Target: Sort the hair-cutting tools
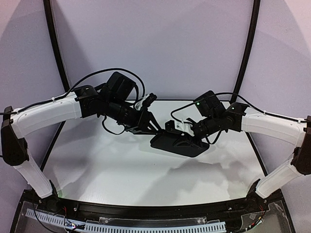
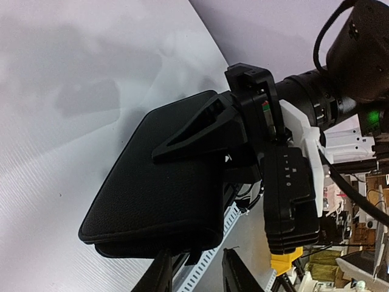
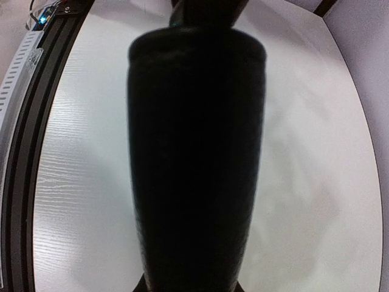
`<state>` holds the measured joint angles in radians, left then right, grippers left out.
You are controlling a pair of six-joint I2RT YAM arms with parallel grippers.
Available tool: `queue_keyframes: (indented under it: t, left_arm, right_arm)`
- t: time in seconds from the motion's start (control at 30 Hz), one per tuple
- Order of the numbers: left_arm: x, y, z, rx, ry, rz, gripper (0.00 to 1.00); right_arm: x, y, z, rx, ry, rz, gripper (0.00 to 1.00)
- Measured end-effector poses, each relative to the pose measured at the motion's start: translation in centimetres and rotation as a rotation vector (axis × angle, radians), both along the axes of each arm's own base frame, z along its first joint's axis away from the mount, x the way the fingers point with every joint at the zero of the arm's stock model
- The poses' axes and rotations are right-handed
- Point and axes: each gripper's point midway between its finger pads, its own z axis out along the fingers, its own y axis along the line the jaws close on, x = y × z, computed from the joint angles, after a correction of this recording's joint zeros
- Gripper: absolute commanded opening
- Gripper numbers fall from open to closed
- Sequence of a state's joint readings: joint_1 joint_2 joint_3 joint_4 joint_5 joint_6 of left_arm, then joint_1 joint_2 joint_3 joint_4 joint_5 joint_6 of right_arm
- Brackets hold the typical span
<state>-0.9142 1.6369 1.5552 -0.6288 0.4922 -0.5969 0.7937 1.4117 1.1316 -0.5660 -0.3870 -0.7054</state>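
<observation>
None of the hair-cutting tools shows in any view. A flat black zip case (image 1: 180, 144) hangs tilted above the white table. My right gripper (image 1: 181, 129) is shut on the case's far edge; in the left wrist view one of its fingers (image 2: 194, 125) lies across the case (image 2: 152, 188). Seen from the right wrist, the case (image 3: 194, 158) fills the middle and hides the jaws. My left gripper (image 2: 197, 277) is at the case's left end. Its fingers (image 2: 157, 277) stand apart, and a small black zip tab (image 2: 194, 258) hangs between them, unclamped.
The white table (image 1: 97, 165) lies under both arms, with a black rail and a slotted cable duct (image 1: 160, 224) along its near edge. The right arm's wrist camera block (image 2: 292, 188) sits close beside the case. Curved black frame tubes (image 1: 54, 43) rise at the back.
</observation>
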Motion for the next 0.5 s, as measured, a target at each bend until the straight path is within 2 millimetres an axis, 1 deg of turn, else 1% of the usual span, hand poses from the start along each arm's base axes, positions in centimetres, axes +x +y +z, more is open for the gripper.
queue_keyframes:
  t: [0.27,0.4,0.43,0.5]
  left_arm:
    - [-0.1,-0.2,-1.0,0.026,0.032,-0.010,0.23]
    - [-0.2,-0.4,-1.3,0.027,0.046,-0.016,0.18]
    - [-0.2,-0.5,-1.4,0.028,0.049,-0.017,0.16]
    - [-0.1,-0.6,-1.5,0.029,0.053,-0.020,0.05]
  right_arm:
    - [-0.1,-0.1,-0.1,-0.003,0.007,-0.003,0.00]
    - [-0.2,-0.1,-0.2,-0.007,0.013,-0.002,0.00]
    - [-0.2,-0.2,-0.2,-0.009,0.014,-0.002,0.00]
    - [-0.3,-0.2,-0.3,-0.013,0.018,-0.002,0.00]
